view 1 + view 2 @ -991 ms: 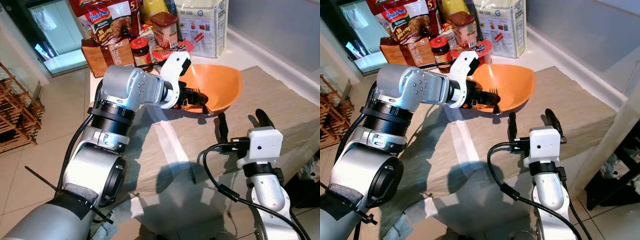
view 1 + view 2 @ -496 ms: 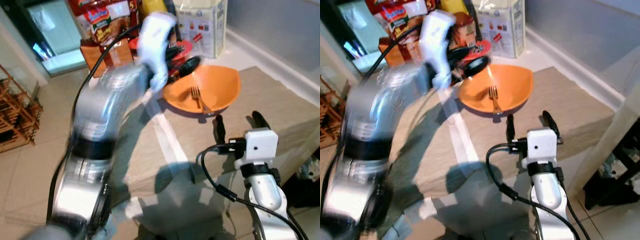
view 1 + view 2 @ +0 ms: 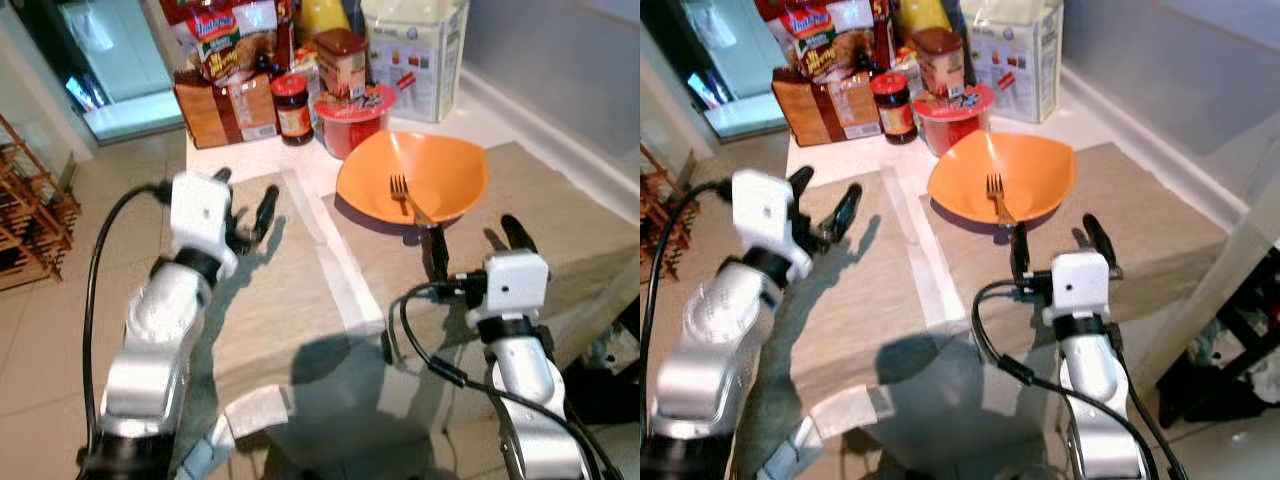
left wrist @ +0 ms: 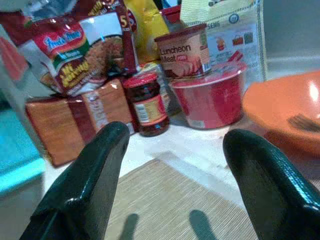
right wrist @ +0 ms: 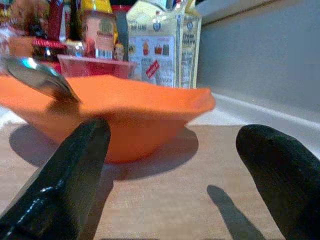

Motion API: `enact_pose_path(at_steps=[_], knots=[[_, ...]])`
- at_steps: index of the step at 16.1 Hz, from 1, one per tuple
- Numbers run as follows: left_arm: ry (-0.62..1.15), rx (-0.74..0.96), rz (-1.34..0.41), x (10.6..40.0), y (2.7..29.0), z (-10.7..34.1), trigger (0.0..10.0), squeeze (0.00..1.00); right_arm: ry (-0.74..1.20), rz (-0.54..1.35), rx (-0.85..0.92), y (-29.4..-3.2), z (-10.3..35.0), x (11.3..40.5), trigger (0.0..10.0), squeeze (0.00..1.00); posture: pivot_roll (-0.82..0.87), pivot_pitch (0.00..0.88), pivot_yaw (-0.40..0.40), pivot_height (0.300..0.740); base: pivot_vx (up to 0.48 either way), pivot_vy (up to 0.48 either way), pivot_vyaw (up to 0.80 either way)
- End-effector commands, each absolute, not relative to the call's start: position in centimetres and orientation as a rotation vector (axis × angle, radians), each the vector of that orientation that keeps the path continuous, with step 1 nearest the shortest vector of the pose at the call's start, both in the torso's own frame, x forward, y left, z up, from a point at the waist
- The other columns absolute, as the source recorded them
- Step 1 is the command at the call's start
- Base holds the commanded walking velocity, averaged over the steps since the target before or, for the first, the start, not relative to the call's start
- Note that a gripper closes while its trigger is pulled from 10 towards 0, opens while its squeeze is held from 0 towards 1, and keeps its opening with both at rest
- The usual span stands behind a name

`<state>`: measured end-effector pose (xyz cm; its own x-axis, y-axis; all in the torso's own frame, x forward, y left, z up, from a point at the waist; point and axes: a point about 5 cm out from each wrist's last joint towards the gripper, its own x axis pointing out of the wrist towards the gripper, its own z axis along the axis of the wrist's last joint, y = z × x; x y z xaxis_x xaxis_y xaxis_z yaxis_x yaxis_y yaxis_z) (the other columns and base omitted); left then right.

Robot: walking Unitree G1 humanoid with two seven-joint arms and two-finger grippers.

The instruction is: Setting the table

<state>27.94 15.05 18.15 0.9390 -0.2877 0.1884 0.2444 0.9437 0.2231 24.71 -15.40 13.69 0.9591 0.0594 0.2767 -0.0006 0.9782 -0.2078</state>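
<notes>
The left gripper [image 3: 245, 205] is held empty, fingers apart, over the left woven beige placemat [image 3: 270, 290]. One metal fork [image 3: 402, 192] is seen lying in one orange plastic bowl [image 3: 440, 170] on the right mat; the right gripper [image 3: 472, 240], fingers spread, is poised just before it. That setting is judged done; another piece is likely to be fetched.

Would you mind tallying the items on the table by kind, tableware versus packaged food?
Tableware: 2, the orange bowl and the fork lying in it.
Packaged food: at least 7, the noodle packet, yellow pack, brown pack, red-lidded jar, luncheon meat tin, red cup, white bag.
Total: at least 9.
</notes>
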Motion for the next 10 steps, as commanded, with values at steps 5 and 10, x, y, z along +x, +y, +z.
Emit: enact_pose_path(at_steps=[5, 10], knots=[[-0.187, 0.269, -0.11, 26.7, 17.6, 14.7, 10.0, 0.0, -0.28, 0.047, -0.21, -15.3, 13.1, 25.1, 10.0, 0.0, -0.15, 0.0, 0.133, 0.722, 0.0, 0.0, 0.0], [-0.158, -0.023, -0.138, 27.3, 16.0, 15.7, 10.0, 0.0, -0.249, 0.054, -0.205, -15.7, 12.6, 25.1, 10.0, 0.0, -0.14, 0.0, 0.121, 0.722, 0.0, 0.0, 0.0]])
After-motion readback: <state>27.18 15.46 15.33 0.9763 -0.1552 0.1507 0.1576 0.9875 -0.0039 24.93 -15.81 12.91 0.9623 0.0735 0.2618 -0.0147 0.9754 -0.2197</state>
